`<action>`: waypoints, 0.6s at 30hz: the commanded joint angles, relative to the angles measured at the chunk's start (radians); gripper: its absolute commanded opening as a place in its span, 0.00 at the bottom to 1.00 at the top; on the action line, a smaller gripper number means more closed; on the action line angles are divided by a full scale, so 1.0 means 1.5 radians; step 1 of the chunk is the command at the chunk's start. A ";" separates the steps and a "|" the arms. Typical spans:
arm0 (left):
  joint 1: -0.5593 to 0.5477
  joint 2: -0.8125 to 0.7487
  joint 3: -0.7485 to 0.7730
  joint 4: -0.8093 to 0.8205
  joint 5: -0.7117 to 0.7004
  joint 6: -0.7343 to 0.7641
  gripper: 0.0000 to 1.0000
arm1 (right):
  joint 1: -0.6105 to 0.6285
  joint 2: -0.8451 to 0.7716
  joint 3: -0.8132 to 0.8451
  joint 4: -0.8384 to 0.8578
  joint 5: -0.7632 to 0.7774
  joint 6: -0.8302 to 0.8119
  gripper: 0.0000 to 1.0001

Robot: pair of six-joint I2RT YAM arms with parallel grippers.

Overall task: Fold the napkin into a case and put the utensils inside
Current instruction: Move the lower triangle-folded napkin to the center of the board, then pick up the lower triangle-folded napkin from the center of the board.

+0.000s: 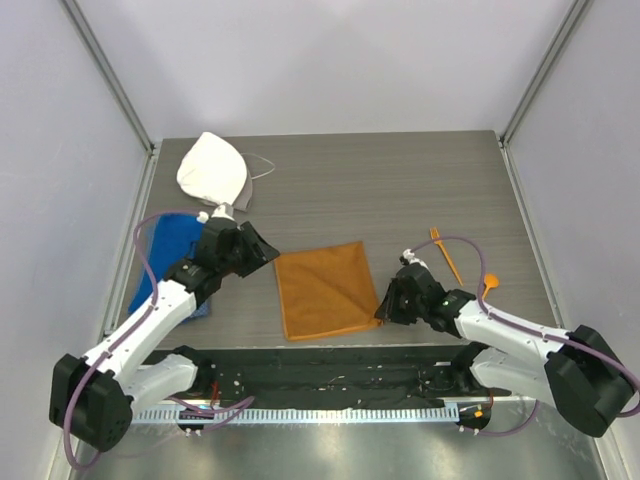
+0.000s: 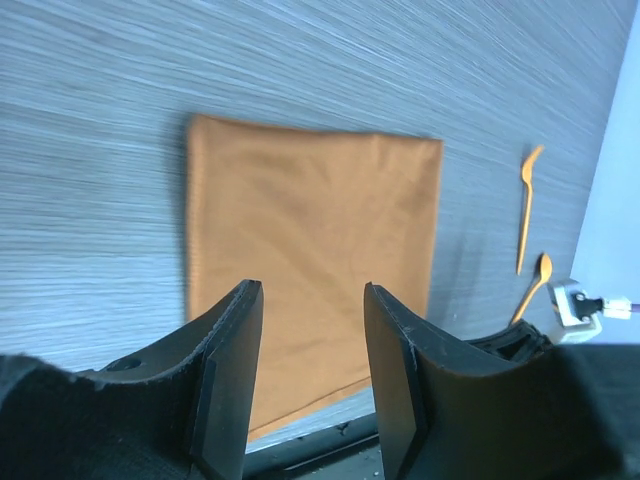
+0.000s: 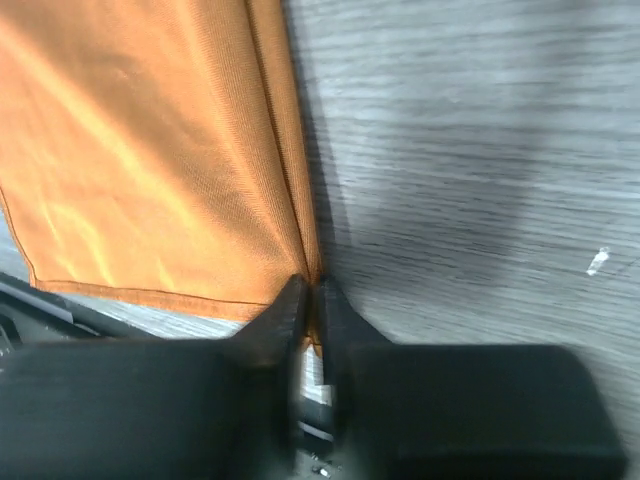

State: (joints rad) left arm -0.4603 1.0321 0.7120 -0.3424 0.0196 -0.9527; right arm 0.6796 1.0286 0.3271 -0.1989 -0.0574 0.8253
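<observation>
Right gripper [image 3: 312, 285] is letting go of the right edge of the rust-orange fabric napkin [image 1: 322, 288], flat on the grey wood-grain desk [image 1: 400, 190]. Left gripper [image 2: 310, 300] hangs open and empty nearby.

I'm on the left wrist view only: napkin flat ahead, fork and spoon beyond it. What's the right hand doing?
Observer: The right hand is letting go of the napkin at its right edge near the front corner.
Operator: Anything beside my left hand that I can't see?
Observer: A blue towel lies along the left edge of the table, behind the left hand.
Operator: Anything farther back?
Observer: A white cloth cap sits near the far left corner, apart from the napkin.
</observation>
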 commanded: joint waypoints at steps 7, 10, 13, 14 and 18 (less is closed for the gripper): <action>0.118 -0.038 -0.028 -0.043 0.093 0.056 0.50 | 0.044 0.074 0.237 -0.216 0.227 -0.146 0.50; 0.148 -0.038 -0.029 -0.048 0.111 0.058 0.51 | 0.095 0.131 0.307 -0.242 0.281 -0.147 0.52; 0.175 -0.032 -0.027 -0.049 0.131 0.059 0.53 | 0.158 0.198 0.366 -0.264 0.324 -0.123 0.55; 0.183 -0.029 -0.024 -0.051 0.138 0.060 0.54 | 0.171 0.212 0.380 -0.269 0.332 -0.121 0.56; 0.206 -0.025 -0.024 -0.055 0.157 0.065 0.56 | 0.256 0.283 0.448 -0.250 0.352 -0.113 0.59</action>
State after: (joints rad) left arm -0.1799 0.9974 0.6674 -0.4183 0.1944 -0.8799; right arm 0.9737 1.3746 0.9005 -0.5449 0.3798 0.6479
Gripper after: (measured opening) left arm 0.550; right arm 0.575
